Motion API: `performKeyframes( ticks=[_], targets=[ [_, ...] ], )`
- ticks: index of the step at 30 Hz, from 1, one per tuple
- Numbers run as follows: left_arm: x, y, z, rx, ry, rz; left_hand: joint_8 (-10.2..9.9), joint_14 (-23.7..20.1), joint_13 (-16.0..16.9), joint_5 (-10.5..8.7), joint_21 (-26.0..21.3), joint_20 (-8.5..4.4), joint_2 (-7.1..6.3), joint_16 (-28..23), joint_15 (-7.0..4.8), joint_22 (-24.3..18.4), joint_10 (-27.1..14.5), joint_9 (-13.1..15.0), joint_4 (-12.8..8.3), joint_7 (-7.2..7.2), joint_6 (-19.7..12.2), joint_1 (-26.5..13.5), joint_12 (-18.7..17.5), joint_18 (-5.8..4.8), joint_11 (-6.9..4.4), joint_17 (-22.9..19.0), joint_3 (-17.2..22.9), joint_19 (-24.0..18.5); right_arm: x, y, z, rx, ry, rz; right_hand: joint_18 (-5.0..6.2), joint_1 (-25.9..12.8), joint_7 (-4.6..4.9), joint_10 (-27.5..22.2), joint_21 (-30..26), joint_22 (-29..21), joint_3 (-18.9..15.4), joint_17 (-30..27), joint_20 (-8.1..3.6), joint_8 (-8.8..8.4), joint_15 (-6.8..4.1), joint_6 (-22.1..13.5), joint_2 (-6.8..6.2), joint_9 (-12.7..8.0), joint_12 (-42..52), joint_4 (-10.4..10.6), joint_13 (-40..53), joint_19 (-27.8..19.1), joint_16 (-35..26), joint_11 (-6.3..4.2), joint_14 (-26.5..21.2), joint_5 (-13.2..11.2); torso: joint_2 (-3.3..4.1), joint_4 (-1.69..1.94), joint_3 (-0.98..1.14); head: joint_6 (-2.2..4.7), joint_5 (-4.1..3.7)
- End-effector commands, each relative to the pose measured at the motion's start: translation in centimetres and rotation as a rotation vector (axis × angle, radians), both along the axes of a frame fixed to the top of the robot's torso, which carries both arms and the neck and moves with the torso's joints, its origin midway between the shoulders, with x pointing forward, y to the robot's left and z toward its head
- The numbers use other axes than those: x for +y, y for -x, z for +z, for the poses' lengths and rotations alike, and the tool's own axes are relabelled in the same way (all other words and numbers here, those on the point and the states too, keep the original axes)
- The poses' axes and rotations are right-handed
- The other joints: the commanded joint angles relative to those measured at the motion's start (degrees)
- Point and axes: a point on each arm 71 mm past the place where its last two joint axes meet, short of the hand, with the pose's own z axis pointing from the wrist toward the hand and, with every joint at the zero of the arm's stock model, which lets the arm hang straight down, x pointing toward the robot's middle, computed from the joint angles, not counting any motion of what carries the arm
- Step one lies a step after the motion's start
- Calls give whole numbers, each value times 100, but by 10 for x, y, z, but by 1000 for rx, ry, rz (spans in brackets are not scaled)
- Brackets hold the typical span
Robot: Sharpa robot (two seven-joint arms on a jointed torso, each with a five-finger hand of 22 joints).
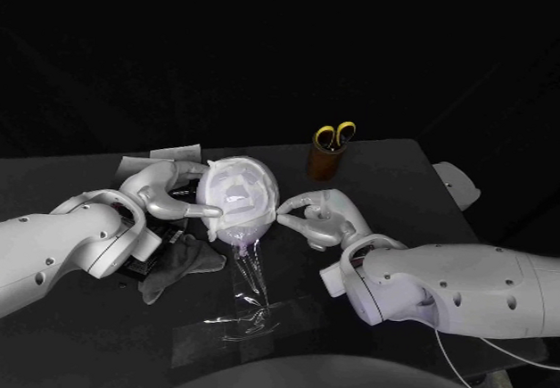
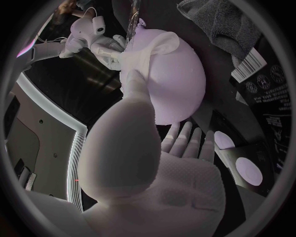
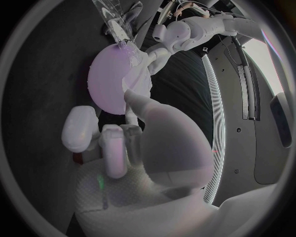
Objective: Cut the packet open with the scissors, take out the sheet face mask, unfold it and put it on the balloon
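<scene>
A clear plastic stand [image 1: 249, 304] rose from the black table [image 1: 77, 341], with a grey cloth [image 1: 179, 263] just beside it. Above it sat the pale balloon [image 2: 179, 84], its front covered by the white sheet face mask [image 1: 238, 191]. The left hand [image 1: 166, 193] held the balloon between thumb and fingers. The right hand [image 1: 317, 216] had curled fingers, its thumb and index finger pinching the mask's edge. Farther off, 1 brown tube [image 1: 322, 163] held yellow-handled scissors [image 1: 334, 135].

The scissors [image 1: 334, 134] show just their yellow handles, the blades sunk in the brown holder [image 1: 323, 166]. The left arm [image 1: 45, 249] covers part of the black package [image 1: 178, 267]. Whether the right hand [image 1: 315, 216] touches the balloon [image 3: 110, 81] cannot be told.
</scene>
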Motion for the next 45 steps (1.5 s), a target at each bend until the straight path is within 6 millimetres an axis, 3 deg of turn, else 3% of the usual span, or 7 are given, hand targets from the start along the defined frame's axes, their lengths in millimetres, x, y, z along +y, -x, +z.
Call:
performKeyframes(
  ticks=[1,9,12,15,17,26,45],
  targets=[
    [-2,1,-1,13,-2,-8,10,27,4,26,28,8,9,-28,8,6,20,7,4,505,6,24,-24,78,9,-6,29,35,-4,0,0,1,11,-14,47,-75,2,588,0,546,58,1510,-43,33,-48,-26,-16,501,-10,-3,1491,-7,25,-30,608,16,3,3,-2,-1,-9],
    [-2,1,-1,13,-2,-8,10,27,4,26,28,8,9,-28,8,6,20,7,4,505,6,24,-24,78,9,-6,29,35,-11,-3,-6,37,14,-42,53,-190,24,583,-44,537,114,1510,-42,-1,-46,-170,-64,534,-26,4,1482,-20,25,-15,608,11,3,7,0,9,-12],
    [-2,1,-1,13,-2,-8,9,27,4,25,29,9,4,-30,10,6,19,7,4,507,6,19,-24,78,10,-9,21,36,-12,-4,-7,46,12,-48,54,-642,311,500,-191,490,-169,1510,21,-434,108,-896,-392,381,-289,188,1340,-79,25,203,608,44,4,4,-2,14,-10],
    [-2,1,-1,13,-2,-8,9,27,4,25,29,9,4,-30,10,6,19,7,4,507,6,19,-24,78,10,-9,21,36,-11,-5,-8,49,12,-38,40,-875,472,449,-258,470,-407,1510,107,-693,245,-1272,-632,262,-432,285,1265,-109,25,341,608,47,6,3,-4,14,-12],
    [-2,1,-1,13,-2,-8,9,27,4,25,29,9,4,-30,10,6,19,7,4,507,6,19,-24,78,10,-9,21,36,-7,-5,-8,50,13,-16,39,-920,493,442,-294,459,-498,1510,151,-729,292,-1282,-674,234,-443,319,1259,-125,25,390,608,16,6,1,-3,13,-9],
    [-2,1,-1,13,-2,-8,9,27,4,25,29,9,4,-30,10,6,19,7,4,507,6,19,-24,78,10,-9,21,36,3,-4,-7,31,15,41,61,-981,506,436,-340,450,-733,1510,215,-788,323,-1257,-742,176,-447,403,1256,-145,25,413,608,19,5,5,-2,2,1],
    [-2,1,-1,13,-2,-10,9,27,4,25,29,9,4,-30,10,6,19,7,4,507,6,19,-24,78,10,-9,21,36,14,-6,-9,35,3,64,80,-801,392,504,-235,505,-948,1510,238,-721,256,-744,-549,82,-252,507,1359,-86,25,320,608,20,4,9,-4,-10,2]
  ],
)
